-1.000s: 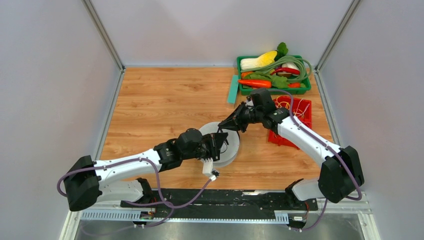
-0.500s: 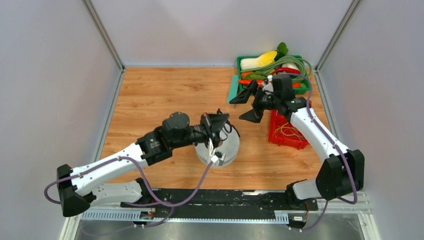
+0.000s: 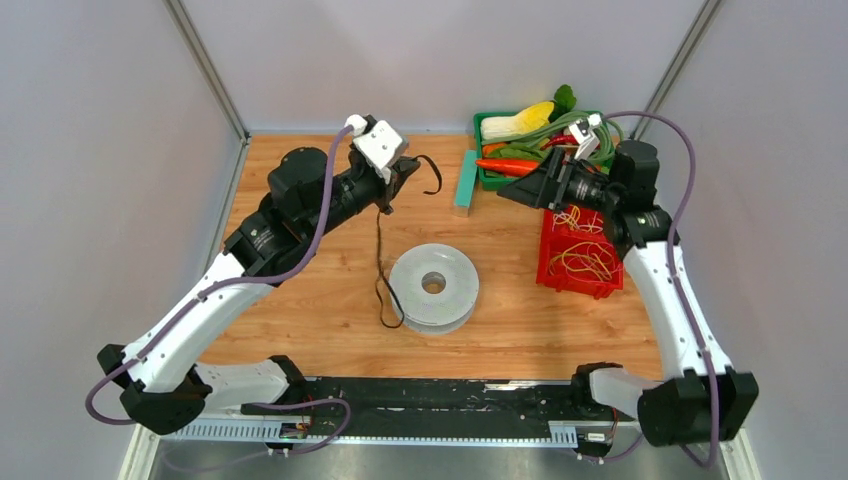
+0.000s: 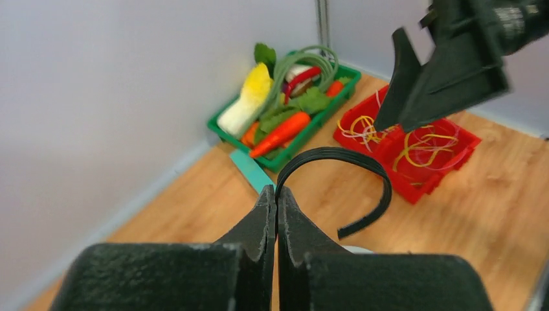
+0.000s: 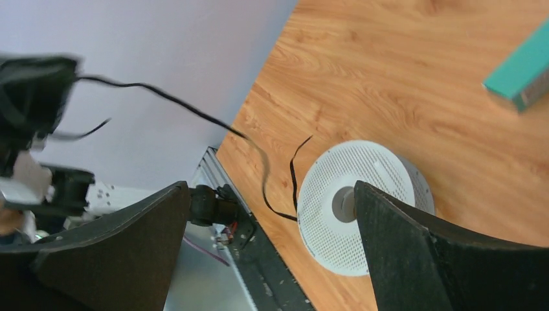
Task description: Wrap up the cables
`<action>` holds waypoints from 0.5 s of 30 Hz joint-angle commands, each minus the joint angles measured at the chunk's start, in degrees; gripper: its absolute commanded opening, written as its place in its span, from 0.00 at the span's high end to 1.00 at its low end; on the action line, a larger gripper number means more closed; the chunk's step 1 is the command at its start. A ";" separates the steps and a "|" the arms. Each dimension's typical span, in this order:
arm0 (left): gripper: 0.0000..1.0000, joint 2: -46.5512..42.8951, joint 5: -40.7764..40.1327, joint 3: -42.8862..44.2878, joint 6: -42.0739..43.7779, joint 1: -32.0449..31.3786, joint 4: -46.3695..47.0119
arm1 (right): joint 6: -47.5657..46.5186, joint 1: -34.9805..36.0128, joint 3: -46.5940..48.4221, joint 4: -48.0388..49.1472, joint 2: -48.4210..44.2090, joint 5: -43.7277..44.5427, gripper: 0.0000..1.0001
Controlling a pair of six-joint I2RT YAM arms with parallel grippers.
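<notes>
The thin black cable runs down the middle-left of the top view, from a raised pinch near the upper centre to the left edge of a pale grey, perforated round spool lying flat on the wooden table. Whether its lower end is fixed to the spool or only lies against it is hard to tell from here. The left fingers are pressed together on the cable, and in the left wrist view a short curled tail arcs free beyond them. The right fingers stand wide apart and hold nothing, hanging at the upper right beside the red plastic basket of yellow bands and the green basket of toy vegetables.

The likely trouble is that short tail: a firm pull could draw the cable out of the pinch. Equally, tension may drag the lower end off the spool or slide the spool itself, since nothing pins it. The hanging slack could also snag on the spool's rim.
</notes>
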 commanded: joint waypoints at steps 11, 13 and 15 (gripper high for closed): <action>1.00 -3.20 24.87 1.69 -35.16 9.30 -2.99 | -28.95 19.94 3.57 9.29 -13.12 6.98 0.02; 1.00 -3.90 26.73 0.72 -37.36 10.17 -1.85 | -31.42 23.81 5.50 7.44 -11.89 9.61 0.03; 1.00 -4.60 29.45 -0.33 -40.78 11.92 1.40 | -31.52 26.37 5.69 7.35 -10.66 10.23 0.03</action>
